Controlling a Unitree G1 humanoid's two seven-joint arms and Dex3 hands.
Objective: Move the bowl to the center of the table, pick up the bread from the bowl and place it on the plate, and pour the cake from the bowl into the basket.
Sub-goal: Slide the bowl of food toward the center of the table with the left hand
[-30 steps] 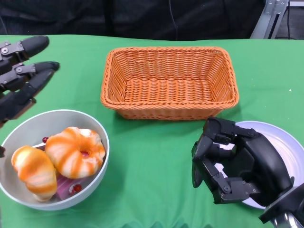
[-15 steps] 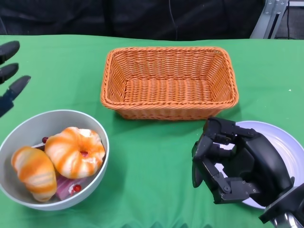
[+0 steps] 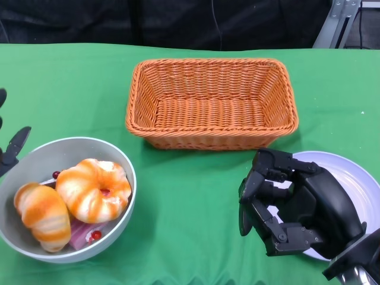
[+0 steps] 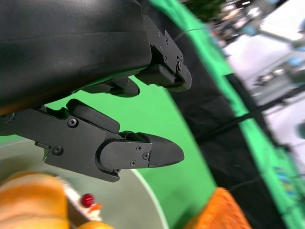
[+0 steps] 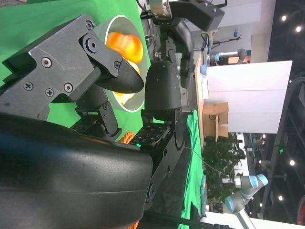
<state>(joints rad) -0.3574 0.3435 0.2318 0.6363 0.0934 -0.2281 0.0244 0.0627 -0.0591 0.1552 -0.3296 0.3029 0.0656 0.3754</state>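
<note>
Looking down from my head, I see the grey bowl (image 3: pixel 68 199) at the frame's lower left, not centred, with both breads (image 3: pixel 94 190) and the pink cake (image 3: pixel 83 233) inside, so I judge every step is left; the nearer bread's long axis slants toward lower right, the basket (image 3: pixel 212 104) runs left-right at upper centre, and my left hand (image 3: pixel 10 151) shows fingers apart, empty, by the rim. At my right wrist, my right hand (image 5: pixel 114 109) curls on nothing over the white plate (image 3: pixel 356 178). At my left wrist, spread fingers (image 4: pixel 138 152) hover above the bowl rim.
</note>
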